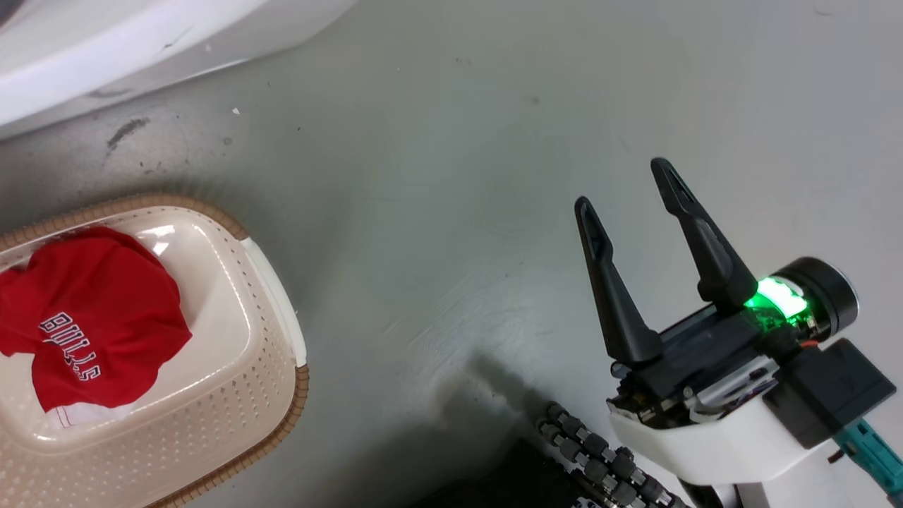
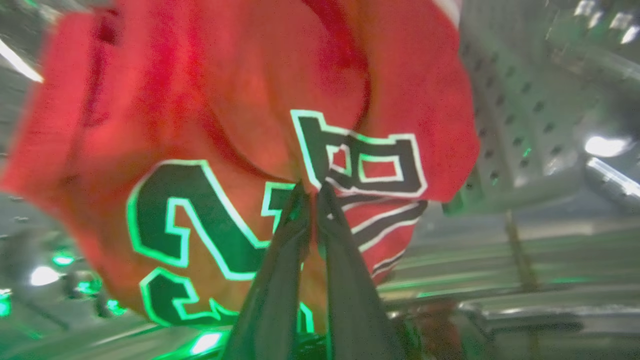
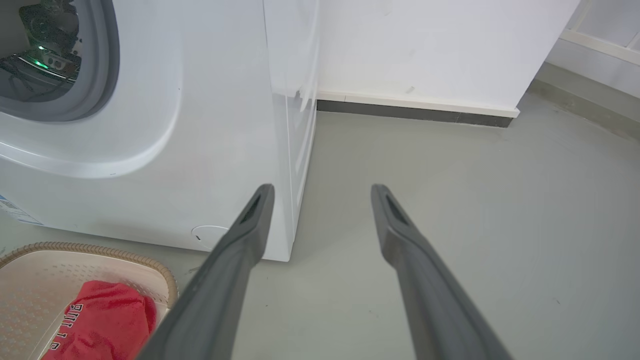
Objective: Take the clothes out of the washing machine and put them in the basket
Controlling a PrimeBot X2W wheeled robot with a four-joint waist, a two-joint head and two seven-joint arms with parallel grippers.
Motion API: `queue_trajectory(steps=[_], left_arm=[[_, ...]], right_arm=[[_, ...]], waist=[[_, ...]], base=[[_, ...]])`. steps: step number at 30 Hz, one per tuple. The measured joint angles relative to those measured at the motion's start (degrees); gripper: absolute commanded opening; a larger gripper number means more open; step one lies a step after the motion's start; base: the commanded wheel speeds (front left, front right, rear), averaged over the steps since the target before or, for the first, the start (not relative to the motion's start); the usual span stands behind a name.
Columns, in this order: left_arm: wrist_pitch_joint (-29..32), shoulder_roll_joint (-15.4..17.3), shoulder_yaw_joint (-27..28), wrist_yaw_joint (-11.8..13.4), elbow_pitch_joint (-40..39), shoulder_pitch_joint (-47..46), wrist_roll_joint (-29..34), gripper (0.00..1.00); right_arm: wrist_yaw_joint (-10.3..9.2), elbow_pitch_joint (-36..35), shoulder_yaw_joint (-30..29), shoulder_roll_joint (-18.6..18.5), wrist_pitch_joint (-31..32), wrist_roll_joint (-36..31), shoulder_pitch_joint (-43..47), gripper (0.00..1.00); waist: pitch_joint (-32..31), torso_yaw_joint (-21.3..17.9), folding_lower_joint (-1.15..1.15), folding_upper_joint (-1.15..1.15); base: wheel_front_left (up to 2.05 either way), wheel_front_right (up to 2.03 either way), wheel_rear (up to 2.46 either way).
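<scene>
Inside the perforated steel drum (image 2: 520, 115) of the washing machine (image 3: 150, 165), my left gripper (image 2: 310, 189) is shut on a red garment (image 2: 240, 130) with black "23" lettering and striped trim. It hangs bunched from the fingertips. Another red garment (image 1: 92, 317) marked "BULLS" lies in the cream basket (image 1: 240, 381) on the floor at the left, also seen as a red garment (image 3: 105, 320) in the basket (image 3: 35, 280) in the right wrist view. My right gripper (image 1: 628, 187) stands open over bare floor, holding nothing.
The washing machine's white front (image 1: 106, 49) runs along the top left of the head view, close to the basket. A white wall with a dark skirting (image 3: 415, 112) stands behind the machine. Grey floor (image 1: 458, 176) stretches between basket and right gripper.
</scene>
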Motion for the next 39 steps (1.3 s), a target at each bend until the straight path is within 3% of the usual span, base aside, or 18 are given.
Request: queue_trajectory(steps=[5,15,23,31,39], left_arm=[[-8.70,-1.56,-1.87,-0.02,-0.89,3.22,-3.43,0.00],[-30.58,-5.95,-6.20,0.00,-0.74,16.49,-11.31,0.00],[-46.89,-12.55,-7.86,0.18,-0.22,29.14,-13.80,0.00],[-57.54,-17.15,-6.98,3.82,-5.92,41.43,-15.13,0.00],[-58.53,-18.87,-3.04,9.81,-26.11,53.71,-13.36,0.00]], right_arm=[[0.00,1.30,-1.31,0.02,0.00,-1.04,-1.30,1.00],[0.00,4.21,-5.93,0.05,-0.01,-4.79,-1.03,1.00],[0.00,6.14,-7.53,0.05,-0.01,-8.57,1.35,1.00],[0.00,8.47,-9.80,0.05,0.00,-11.59,4.01,1.00],[0.00,9.59,-12.67,0.04,-0.01,-12.34,6.43,1.00]], waist=[[-2.51,0.50,0.00,0.00],[-11.78,5.86,0.00,0.00],[-20.63,10.80,-0.01,0.00],[-29.55,15.58,-0.02,0.00],[-36.75,20.02,-0.03,0.00]], base=[[0.00,0.00,0.00],[0.00,0.00,0.00],[0.00,0.00,0.00],[0.00,0.00,0.00],[0.00,0.00,0.00]])
